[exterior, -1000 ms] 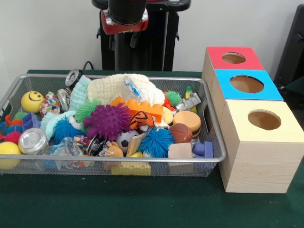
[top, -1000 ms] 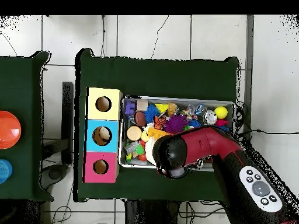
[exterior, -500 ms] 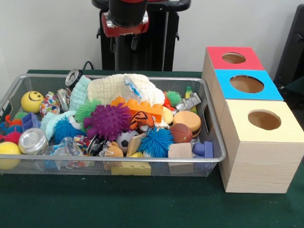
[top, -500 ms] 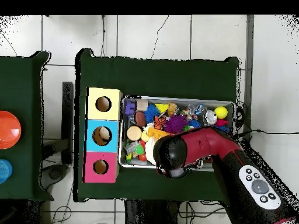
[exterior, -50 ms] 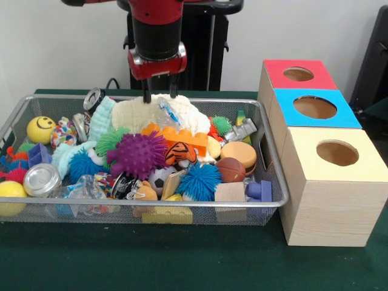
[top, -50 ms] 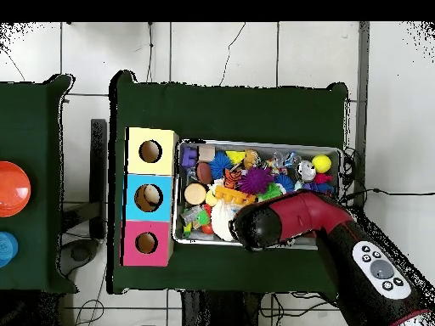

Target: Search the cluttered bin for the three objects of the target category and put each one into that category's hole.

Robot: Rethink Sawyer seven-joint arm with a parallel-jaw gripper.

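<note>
Gripper [exterior, -50 ms: 159, 96] fully open, empty, tips just above cream cloth [exterior, -50 ms: 151, 112] heaped at the bin's [exterior, -50 ms: 276, 182] far side. Cloth likely hides toys, hence the approach here. Target category unclear; three holed boxes [exterior, -50 ms: 330, 182] beside bin.

A: Where is access to the wire bin [exterior, -50 ms: 274, 182] blocked?

B: At 3 o'clock, by the holed boxes. The cream knitted cloth [exterior, -50 ms: 159, 113] is heaped at 12 o'clock of the bin, above rim level, with the gripper [exterior, -50 ms: 159, 95] open just over it. The purple spiky ball [exterior, -50 ms: 137, 154] and orange brick [exterior, -50 ms: 180, 138] crowd the centre, touching.

A: Any open passage?

B: The green table [exterior, -50 ms: 194, 260] at 6 o'clock of the bin is bare. At 3 o'clock the yellow-topped box [exterior, -50 ms: 333, 185] stands just beside the bin wall, leaving only a narrow gap. In the overhead view the arm [top, -50 ms: 340, 242] covers the bin's lower right corner.
</note>
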